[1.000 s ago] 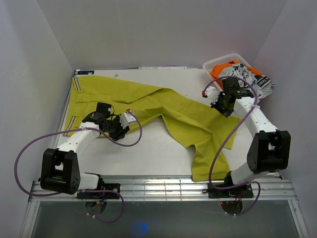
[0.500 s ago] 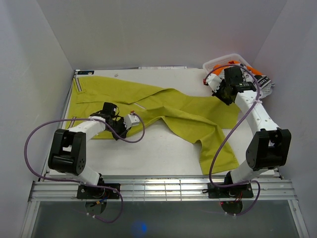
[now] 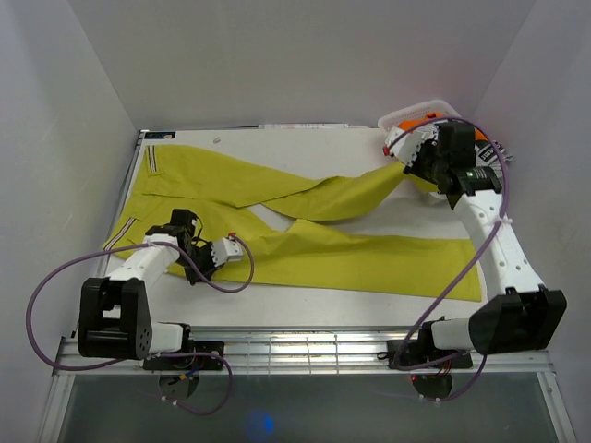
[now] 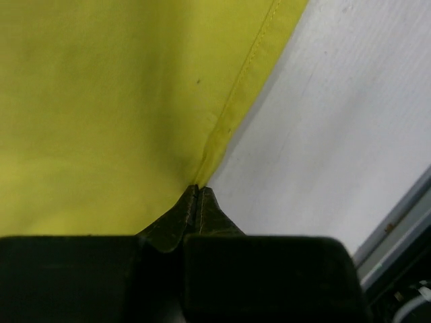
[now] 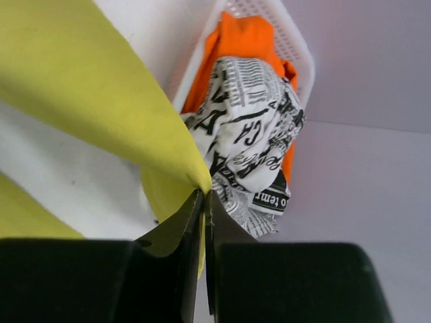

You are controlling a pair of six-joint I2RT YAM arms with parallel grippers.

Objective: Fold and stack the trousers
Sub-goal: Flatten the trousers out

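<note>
The mustard-yellow trousers (image 3: 351, 249) lie spread over the white table, waistband at the left. One leg lies along the front; the other runs to the back right. My left gripper (image 3: 203, 266) is shut on the trousers' near edge at the left. In the left wrist view its tips (image 4: 197, 193) pinch the stitched edge of the trousers (image 4: 101, 101). My right gripper (image 3: 417, 171) is shut on the far leg and holds its end lifted beside the basket. In the right wrist view the jaws (image 5: 204, 195) pinch a fold of the yellow cloth (image 5: 81, 87).
A white basket (image 3: 406, 118) stands at the back right corner, holding an orange garment (image 5: 246, 40) and a black-and-white printed cloth (image 5: 249, 134). White walls close in the left, back and right. A metal rail (image 3: 295, 346) runs along the table's front edge.
My right gripper has moved back and right toward the basket, pulling one leg out. The other leg has straightened along the front. My left gripper has shifted toward the front with the cloth's edge.
</note>
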